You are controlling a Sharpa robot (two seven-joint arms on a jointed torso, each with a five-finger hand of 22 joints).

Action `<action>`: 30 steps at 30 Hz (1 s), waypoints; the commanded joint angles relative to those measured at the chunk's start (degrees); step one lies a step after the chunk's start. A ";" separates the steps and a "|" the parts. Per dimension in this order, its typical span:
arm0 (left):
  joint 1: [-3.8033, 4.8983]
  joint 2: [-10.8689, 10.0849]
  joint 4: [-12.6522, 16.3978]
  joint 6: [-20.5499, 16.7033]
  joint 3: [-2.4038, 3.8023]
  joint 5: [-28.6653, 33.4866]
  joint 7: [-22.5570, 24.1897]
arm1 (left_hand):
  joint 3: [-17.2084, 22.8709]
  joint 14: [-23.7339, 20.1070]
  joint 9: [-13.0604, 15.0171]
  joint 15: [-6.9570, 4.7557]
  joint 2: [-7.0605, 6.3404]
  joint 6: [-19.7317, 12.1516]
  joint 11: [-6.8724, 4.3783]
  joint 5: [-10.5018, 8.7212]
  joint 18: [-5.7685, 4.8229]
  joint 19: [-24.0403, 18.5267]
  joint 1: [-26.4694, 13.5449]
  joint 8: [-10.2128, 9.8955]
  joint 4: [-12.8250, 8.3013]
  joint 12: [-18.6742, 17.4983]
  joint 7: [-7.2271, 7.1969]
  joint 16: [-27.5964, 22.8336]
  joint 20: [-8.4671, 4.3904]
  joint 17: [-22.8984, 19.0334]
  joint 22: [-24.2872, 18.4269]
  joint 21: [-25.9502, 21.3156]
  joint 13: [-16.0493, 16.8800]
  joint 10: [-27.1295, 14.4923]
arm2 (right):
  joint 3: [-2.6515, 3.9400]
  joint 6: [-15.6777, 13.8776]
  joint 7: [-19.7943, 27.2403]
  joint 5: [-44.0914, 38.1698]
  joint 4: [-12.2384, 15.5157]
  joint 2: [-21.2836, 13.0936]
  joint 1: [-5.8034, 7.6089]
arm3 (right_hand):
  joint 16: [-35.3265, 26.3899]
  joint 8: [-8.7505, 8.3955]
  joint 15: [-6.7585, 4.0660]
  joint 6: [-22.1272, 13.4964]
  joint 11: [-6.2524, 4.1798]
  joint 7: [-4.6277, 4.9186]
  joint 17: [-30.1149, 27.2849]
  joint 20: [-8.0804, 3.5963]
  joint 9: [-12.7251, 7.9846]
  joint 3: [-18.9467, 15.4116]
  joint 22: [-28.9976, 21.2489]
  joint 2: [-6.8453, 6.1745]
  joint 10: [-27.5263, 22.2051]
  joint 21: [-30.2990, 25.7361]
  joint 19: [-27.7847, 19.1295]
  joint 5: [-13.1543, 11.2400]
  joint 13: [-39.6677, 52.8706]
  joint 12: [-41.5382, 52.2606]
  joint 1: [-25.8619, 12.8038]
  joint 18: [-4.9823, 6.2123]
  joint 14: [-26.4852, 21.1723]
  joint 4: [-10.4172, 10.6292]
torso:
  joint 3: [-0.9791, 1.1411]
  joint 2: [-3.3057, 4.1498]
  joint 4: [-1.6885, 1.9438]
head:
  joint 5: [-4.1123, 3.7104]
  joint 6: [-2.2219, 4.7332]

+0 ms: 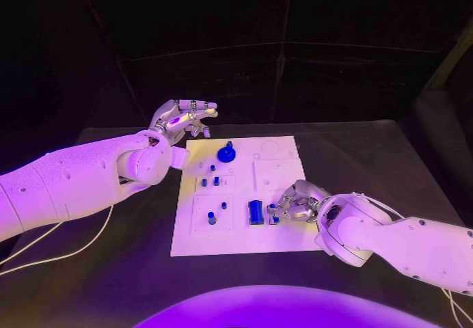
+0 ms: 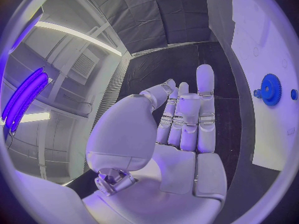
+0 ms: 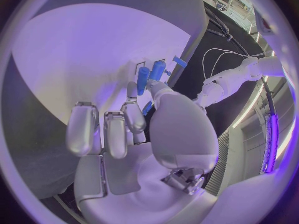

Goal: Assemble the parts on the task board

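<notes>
In the head view the task board [image 1: 247,198] lies in the middle of the table [image 1: 394,157]. A blue gear [image 1: 227,153] stands near the board's far left corner, and small blue pegs [image 1: 211,182] stand further down its left half. The right hand [image 1: 292,203] hangs low over the board's near right part, fingertips just beside an upright blue block [image 1: 256,212]. A small blue piece [image 1: 273,210] shows at those fingertips; it looks pinched, though that is hard to confirm here. The left hand [image 1: 183,117] is raised beyond the board's far left corner, apart from every part, fingers loosely curled and holding nothing.

In the left wrist view the left hand [image 2: 181,124] shows an empty palm with fingers close together and only part bent; the gear [image 2: 271,89] sits well apart from them on the board [image 2: 274,134].

In the right wrist view the right hand [image 3: 134,129] reaches towards two blue cylinders [image 3: 149,77] standing together on the board [image 3: 93,50]. Thumb and one finger meet just beside them, other fingers folded; whether they grip something I cannot tell.

The step in hand seems to be placing a part beside the block. Next the right hand opens and lets go of the part at its seat.
</notes>
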 commanded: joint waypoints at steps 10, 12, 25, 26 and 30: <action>0.09 -0.09 0.17 0.72 0.02 0.02 0.13 | -0.10 -0.08 0.05 0.21 0.22 -0.36 0.02 0.31 0.35 -0.08 -0.51 0.25 0.07 0.39 -0.10 0.28 0.33 -0.04 -0.05 -0.39 -0.04 -0.23 | 0.02 1.49 -0.97 -2.17 -0.15 0.15 0.10 | -0.37 -0.38 -0.09 -0.26 0.34 0.64 6.30 -0.09 0.18 -4.82 -0.67 -0.09 -0.22 -0.50 -0.15 -2.57 -0.62 -0.58 -2.78 -0.59 4.20 1.18 | 0.00 -0.03 -0.02 | 0.38 -0.17; 0.09 -0.10 0.17 0.73 0.02 0.02 0.12 | -0.10 -0.08 0.05 0.21 0.22 -0.36 0.02 0.31 0.35 -0.08 -0.51 0.25 0.07 0.39 -0.10 0.28 0.33 -0.04 -0.05 -0.39 -0.04 -0.23 | 0.02 1.46 -1.07 -2.47 -0.15 0.16 0.10 | -0.45 -0.44 -0.05 -0.35 0.40 0.70 6.20 -0.03 0.20 -5.96 -0.82 0.07 -0.33 -0.64 -0.22 -4.82 -0.77 -0.75 -3.01 -0.55 4.18 1.46 | 0.01 -0.01 -0.02 | 0.37 -0.16; 0.09 -0.31 0.25 0.70 0.02 0.02 0.04 | -0.19 -0.12 0.03 0.23 0.30 -0.47 0.02 0.33 0.35 -0.07 -0.64 0.24 0.22 0.44 -0.11 0.29 0.35 -0.11 -0.09 -0.44 -0.05 -0.36 | 0.02 0.83 -1.05 -3.69 0.11 -0.18 0.10 | -0.92 -0.62 0.08 -0.85 0.56 0.81 5.63 0.12 0.48 -12.67 -1.60 1.09 -0.91 -1.35 -0.49 -14.75 -1.38 -1.47 -2.99 -0.38 4.08 3.76 | 0.03 0.00 0.05 | 0.06 -0.18; 0.09 -0.32 0.25 0.70 0.02 0.02 0.03 | -0.19 -0.12 0.03 0.23 0.30 -0.47 0.02 0.33 0.35 -0.07 -0.64 0.24 0.22 0.44 -0.11 0.29 0.35 -0.11 -0.09 -0.44 -0.05 -0.36 | 0.02 0.98 -0.87 -3.73 0.19 -0.28 0.10 | -0.91 -0.61 0.08 -0.86 0.56 0.81 5.65 0.12 0.50 -12.89 -1.58 1.21 -0.91 -1.34 -0.48 -14.75 -1.37 -1.46 -2.62 -0.38 4.09 3.70 | 0.01 -0.01 0.02 | 0.04 -0.16; 0.09 -0.34 0.26 0.71 0.02 0.02 0.03 | -0.19 -0.12 0.03 0.23 0.30 -0.47 0.02 0.33 0.35 -0.07 -0.64 0.24 0.22 0.44 -0.11 0.29 0.35 -0.11 -0.09 -0.44 -0.05 -0.36 | 0.02 2.09 0.26 -3.82 0.78 -1.01 0.10 | -0.95 -0.58 0.09 -0.88 0.57 0.83 5.63 0.12 0.61 -13.64 -1.59 1.73 -0.93 -1.38 -0.47 -14.69 -1.34 -1.45 -0.64 -0.38 4.09 2.95 | 0.05 -0.03 0.01 | 0.13 -0.20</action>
